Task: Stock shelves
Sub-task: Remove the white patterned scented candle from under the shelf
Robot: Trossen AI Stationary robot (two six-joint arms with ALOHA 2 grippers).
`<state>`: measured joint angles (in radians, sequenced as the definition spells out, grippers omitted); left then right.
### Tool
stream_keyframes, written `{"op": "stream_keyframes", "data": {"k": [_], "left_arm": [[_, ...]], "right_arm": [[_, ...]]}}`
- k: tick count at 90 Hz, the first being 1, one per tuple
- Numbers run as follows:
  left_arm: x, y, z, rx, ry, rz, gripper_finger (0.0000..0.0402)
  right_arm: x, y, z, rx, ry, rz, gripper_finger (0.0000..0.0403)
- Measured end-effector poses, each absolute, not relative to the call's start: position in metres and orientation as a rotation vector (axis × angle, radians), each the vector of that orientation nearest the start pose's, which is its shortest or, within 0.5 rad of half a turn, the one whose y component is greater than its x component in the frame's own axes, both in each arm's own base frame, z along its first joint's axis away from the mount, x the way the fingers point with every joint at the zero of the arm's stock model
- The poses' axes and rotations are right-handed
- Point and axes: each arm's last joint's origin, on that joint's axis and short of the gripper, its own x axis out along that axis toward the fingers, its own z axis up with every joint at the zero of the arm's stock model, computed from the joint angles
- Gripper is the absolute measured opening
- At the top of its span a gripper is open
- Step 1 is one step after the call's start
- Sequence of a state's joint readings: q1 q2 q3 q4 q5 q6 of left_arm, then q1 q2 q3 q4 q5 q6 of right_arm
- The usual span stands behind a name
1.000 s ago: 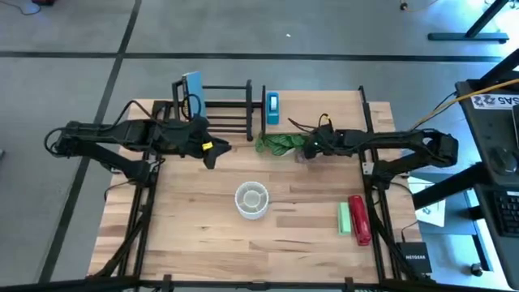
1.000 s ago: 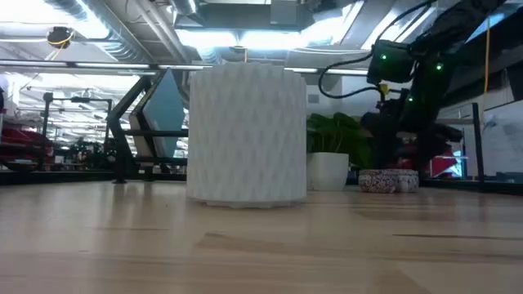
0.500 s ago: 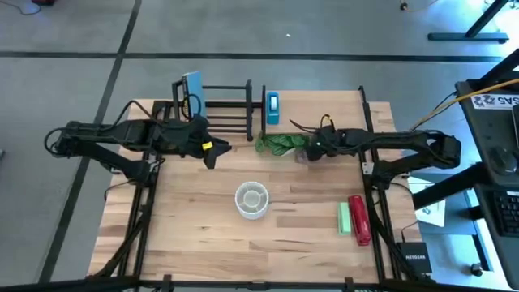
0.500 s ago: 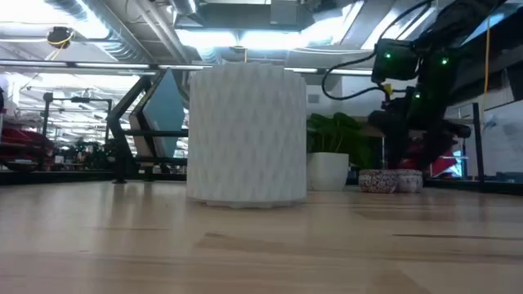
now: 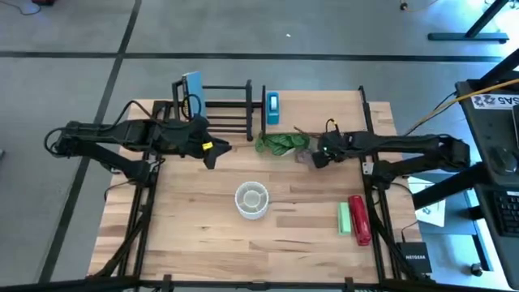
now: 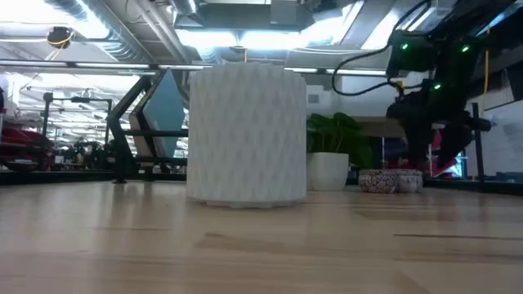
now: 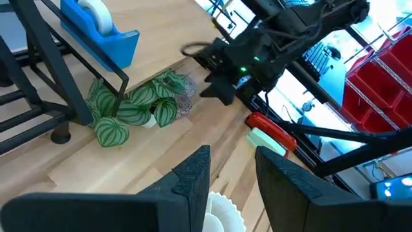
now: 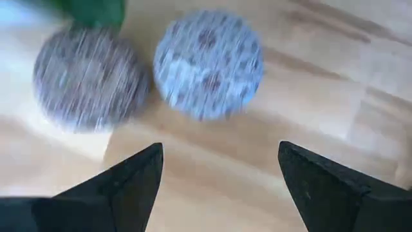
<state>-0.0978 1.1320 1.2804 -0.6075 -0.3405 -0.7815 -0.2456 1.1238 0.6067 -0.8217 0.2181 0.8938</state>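
Over the bench point(image 5: 203, 235), the right end effector point(image 5: 319, 156) is hovering near the far edge, its fingers point(image 8: 135, 177) spread open above two speckled round discs point(image 8: 207, 63) lying side by side on the wood just beside the plant point(image 5: 280, 143). The left end effector point(image 5: 212, 154) is waiting near the far left corner, its fingers point(image 7: 193, 174) parted and holding nothing. The black rack point(image 5: 220, 109) is standing at the far edge with a blue box point(image 5: 192, 84) at its left end (whether the box rests on a bar cannot be told). A blue tape dispenser point(image 5: 272, 107) is sitting just right of the rack. A white ribbed cup point(image 5: 251, 199) is standing mid-bench, and a green block point(image 5: 345, 217) and a red object point(image 5: 359, 219) are lying side by side near the right edge.
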Motion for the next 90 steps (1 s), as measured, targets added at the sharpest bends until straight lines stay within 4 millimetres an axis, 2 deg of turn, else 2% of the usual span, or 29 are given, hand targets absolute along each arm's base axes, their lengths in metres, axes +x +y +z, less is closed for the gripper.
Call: {"op": "stream_keyframes", "data": {"k": [17,36,61,76,90], "left_arm": [[0.226,-0.012,0.396,-0.664,0.330,0.399,0.0107],[0.226,-0.012,0.396,-0.667,0.330,0.401,0.0107],[0.227,-0.013,0.396,-0.699,0.334,0.387,0.0107],[0.226,-0.013,0.396,-0.723,0.330,0.392,0.0107],[0.227,-0.013,0.396,-0.725,0.330,0.393,0.0107]], "right_arm": [[0.164,-0.017,0.179,0.642,0.986,-0.942,0.0292],[0.157,0.016,0.144,0.582,0.743,-0.918,0.0292],[0.136,0.012,0.109,0.511,0.601,-1.091,0.0292],[0.141,0.013,0.101,0.519,0.547,-1.057,0.0292],[0.147,0.012,0.100,0.389,0.472,-1.071,0.0292]]}}
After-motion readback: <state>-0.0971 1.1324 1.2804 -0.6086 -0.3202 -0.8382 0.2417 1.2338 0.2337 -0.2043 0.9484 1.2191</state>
